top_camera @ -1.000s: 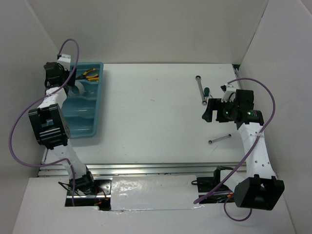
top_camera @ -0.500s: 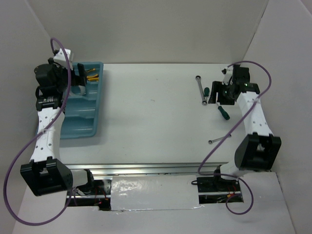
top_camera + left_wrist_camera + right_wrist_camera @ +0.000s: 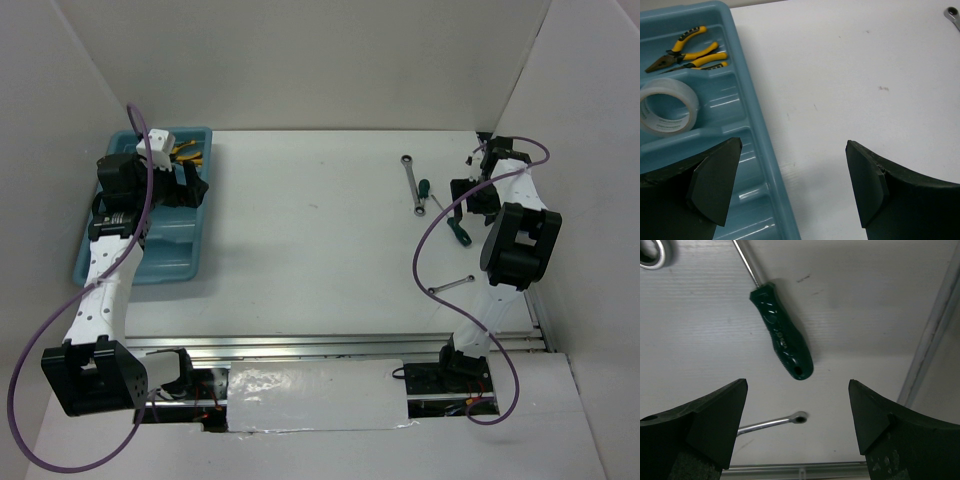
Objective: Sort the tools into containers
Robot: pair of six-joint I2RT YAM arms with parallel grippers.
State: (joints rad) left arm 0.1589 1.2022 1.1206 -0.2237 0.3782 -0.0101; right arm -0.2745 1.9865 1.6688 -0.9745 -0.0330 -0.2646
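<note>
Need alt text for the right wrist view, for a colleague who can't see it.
A green-handled screwdriver lies on the white table just beyond the right gripper's open, empty fingers. A silver wrench's ring end shows between the fingers.

A light blue rectangular plastic tray [image 3: 175, 255] sits at the far left of the white bench [image 3: 310, 230]. In its farthest compartment lie two yellow-handled metal pliers [image 3: 675, 54], side by side; a clear plastic tape ring [image 3: 665, 107] lies in the next compartment toward the front. Well apart, on the bench's right side, a slim silver metal wrench [image 3: 411, 183] lies farthest back, a green-handled screwdriver [image 3: 782, 345] just right of it and nearer, and a second slim silver wrench [image 3: 451, 286] nearest the front
</note>
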